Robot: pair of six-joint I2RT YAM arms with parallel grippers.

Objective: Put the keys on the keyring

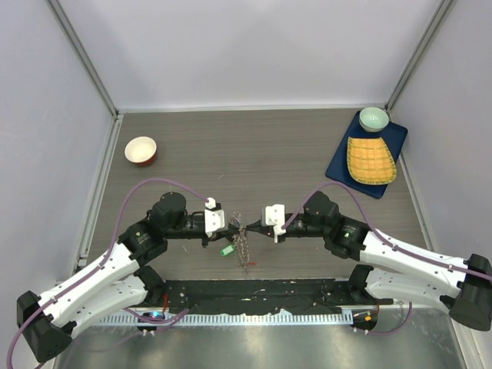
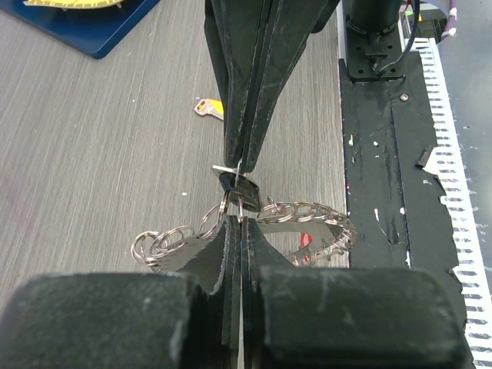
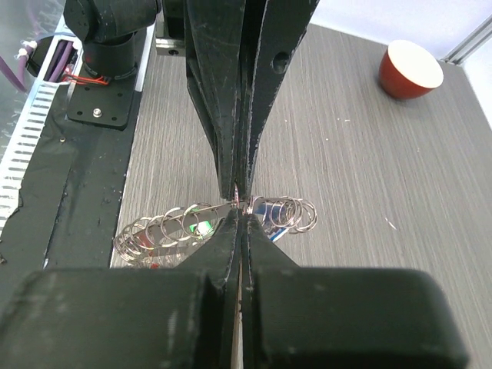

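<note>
keyring point(image 2: 315, 211): shiny metal | table point(image 1: 269, 154): matt woodgrain | red bowl point(image 1: 141, 150): glossy

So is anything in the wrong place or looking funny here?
One yellow-tagged key lies alone on the table, away from the big ring, so it looks left out. Nothing else seems odd.

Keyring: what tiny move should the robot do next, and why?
Probably the right gripper should ease its pinched key onto the keyring, because the left gripper holds that ring right beside it, tips nearly touching.
</note>
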